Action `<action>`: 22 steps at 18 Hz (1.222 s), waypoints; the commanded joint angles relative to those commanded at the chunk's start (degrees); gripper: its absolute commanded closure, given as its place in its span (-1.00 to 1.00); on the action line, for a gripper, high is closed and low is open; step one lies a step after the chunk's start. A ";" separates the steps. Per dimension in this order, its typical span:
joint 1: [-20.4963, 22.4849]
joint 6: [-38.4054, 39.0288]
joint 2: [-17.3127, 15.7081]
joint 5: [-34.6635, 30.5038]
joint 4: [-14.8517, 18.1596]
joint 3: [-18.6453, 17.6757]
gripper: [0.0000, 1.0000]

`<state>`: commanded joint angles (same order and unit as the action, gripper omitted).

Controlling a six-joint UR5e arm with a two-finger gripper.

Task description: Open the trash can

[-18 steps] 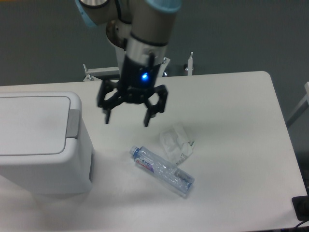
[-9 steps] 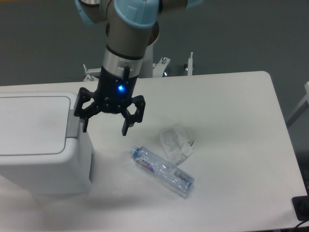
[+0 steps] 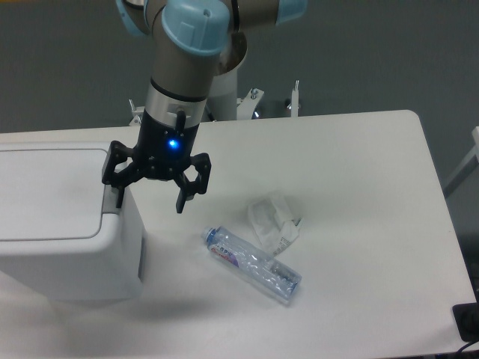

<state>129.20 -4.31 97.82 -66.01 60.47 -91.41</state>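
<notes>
Gripper (image 3: 149,196) spread wide, nothing held between the fingers, blue light lit on the black body. Hanging at the right edge of the trash can (image 3: 67,224), with the left fingertip just over the grey latch tab (image 3: 112,199) and the right fingertip out over the table (image 3: 359,194), beside the bin wall. Whether the left fingertip touches the tab or only hovers above it, cannot tell from this view.

Trash can at the left side of the table, cut by the picture's left edge; white lid (image 3: 49,191) flat and closed. Latch tab on the right side of the lid, long axis running from 12 to 6 o'clock, along the lid edge. From the middle of the claw, tab at about 9 o'clock and very near; rest of the lid further out at 9 o'clock.

Probably the coming move turns on exactly this: tab under one finger only, not between both. So likely a downward push on the tab, or a small shift toward 9 o'clock first.

Further out, from the claw at about 4 o'clock: clear plastic bottle (image 3: 251,263) lying on its side, axis from 10 to 4 o'clock, well apart from the bin. Crumpled clear wrapper (image 3: 275,219) just beside the bottle at its 1 o'clock. Neither in the way of the claw.
</notes>
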 joint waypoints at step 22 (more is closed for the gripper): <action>3.84 -0.26 -0.26 -0.09 -1.32 8.32 -1.00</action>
<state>133.04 -4.57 97.56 -66.09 59.15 -83.09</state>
